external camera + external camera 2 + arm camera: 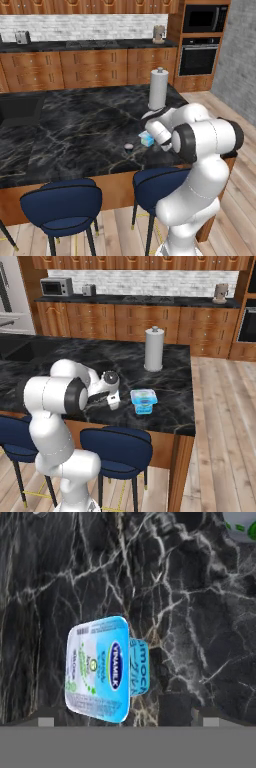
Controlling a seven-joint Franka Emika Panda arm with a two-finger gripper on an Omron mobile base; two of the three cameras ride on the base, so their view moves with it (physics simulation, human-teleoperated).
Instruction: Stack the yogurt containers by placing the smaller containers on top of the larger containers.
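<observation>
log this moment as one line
gripper: open, above packs | small pack: not on large pack | cup: on counter

A big black stone tabletop (75, 130) with white veins fills the middle of the kitchen. Blue stools (62, 207) stand under its near edge. Brown wood cabinets (90, 67) line the far wall below white bricks (150, 281). A black oven (199, 55) sits in the corner. The floor (220, 431) is pale wood planks.
</observation>
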